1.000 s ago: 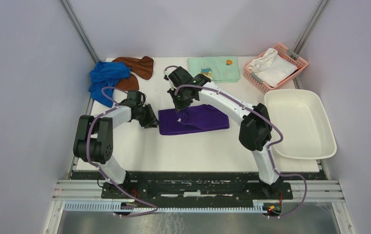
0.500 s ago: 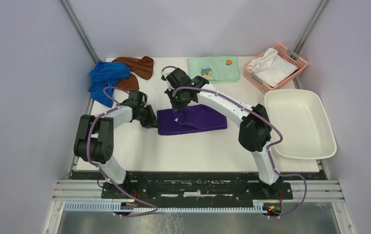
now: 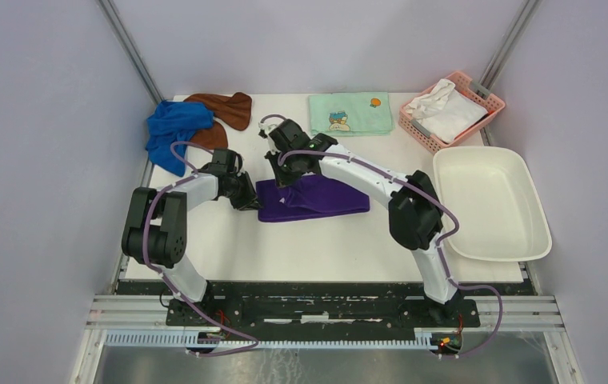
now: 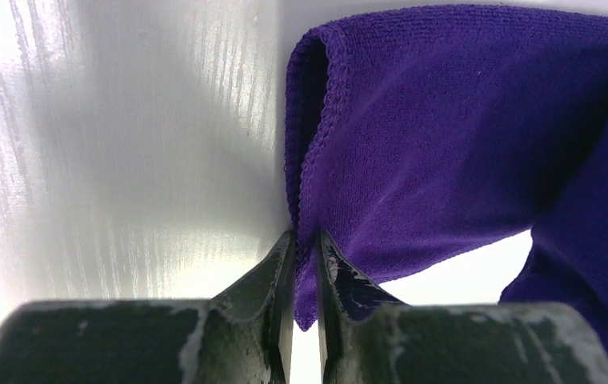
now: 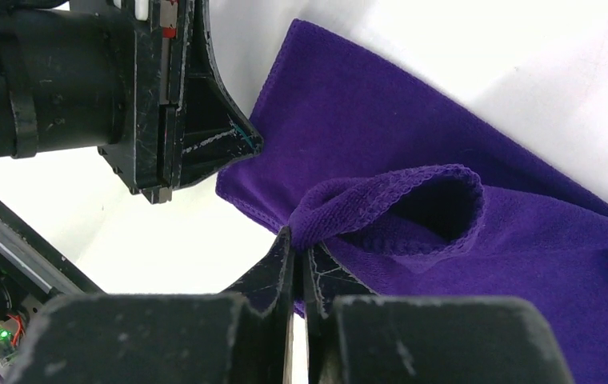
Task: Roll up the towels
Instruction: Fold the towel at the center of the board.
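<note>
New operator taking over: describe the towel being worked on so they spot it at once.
Start at the white table. In its middle lies the dark purple towel, pinched near its left end by the left end effector and the right end effector. The blue towel and rust-brown towel sit heaped at the far left corner; only this one is purple.

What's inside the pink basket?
A crumpled white cloth fills the pink basket and pokes up over its rim. The cloth covers the bottom of the basket, so anything lying beneath it cannot be seen.
</note>
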